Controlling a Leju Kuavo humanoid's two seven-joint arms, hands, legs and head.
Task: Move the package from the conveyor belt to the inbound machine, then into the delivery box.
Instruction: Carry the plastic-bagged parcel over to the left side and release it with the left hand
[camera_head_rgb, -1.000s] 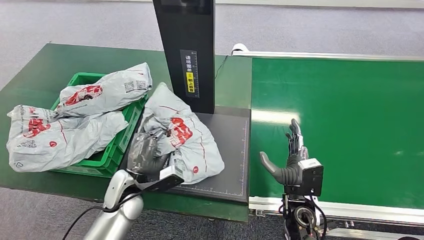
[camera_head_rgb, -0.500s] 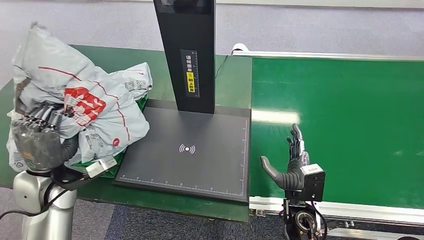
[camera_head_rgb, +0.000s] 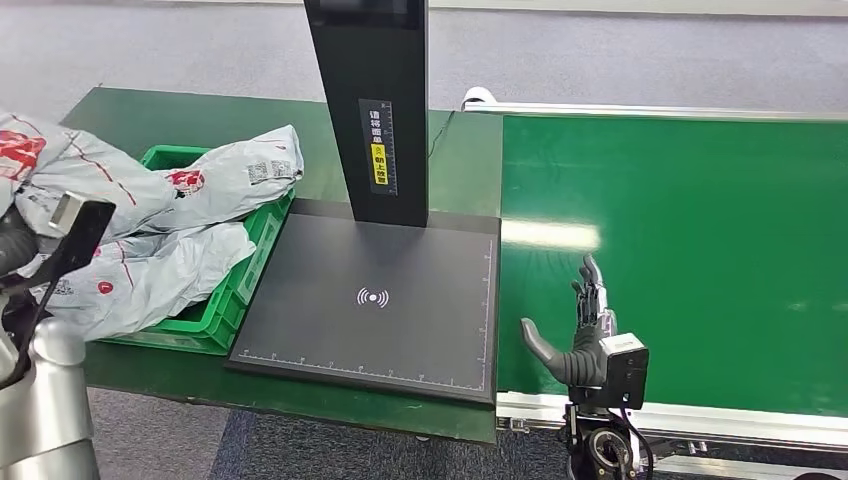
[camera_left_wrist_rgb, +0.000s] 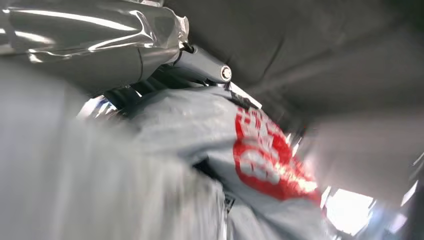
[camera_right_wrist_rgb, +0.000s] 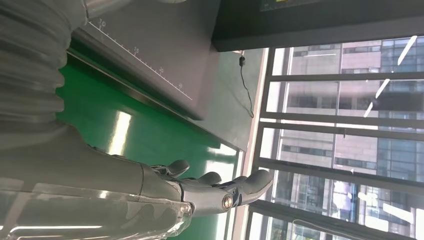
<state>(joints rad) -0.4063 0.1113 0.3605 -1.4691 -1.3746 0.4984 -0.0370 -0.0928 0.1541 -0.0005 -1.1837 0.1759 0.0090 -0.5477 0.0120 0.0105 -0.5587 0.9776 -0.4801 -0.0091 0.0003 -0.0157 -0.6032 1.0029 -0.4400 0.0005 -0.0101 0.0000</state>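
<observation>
The package (camera_head_rgb: 60, 175), a grey plastic mailer with a red printed logo, hangs at the far left edge of our head view, over the left end of the green crate (camera_head_rgb: 225, 300) that serves as the delivery box. Our left hand (camera_head_rgb: 15, 245) is mostly cut off by that edge; from our left wrist view we see the grey mailer with its red logo pressed close against the fingers (camera_left_wrist_rgb: 200, 67), so the hand appears to hold it, though the picture is blurred. Two more grey mailers (camera_head_rgb: 200, 190) already lie heaped in the crate, one draped over its far rim and one spilling over its near left side. The crate sits on the dark green surface (camera_head_rgb: 455, 160), just left of the inbound machine (camera_head_rgb: 380, 300), a flat black scanning pad with a white wireless symbol at its middle and a tall black post rising from its far edge. To the right of the pad runs the bright green conveyor belt (camera_head_rgb: 690, 230). Our right hand (camera_head_rgb: 580, 330) is raised upright over the near left part of the belt, fingers straight and apart, thumb spread wide, holding nothing.
</observation>
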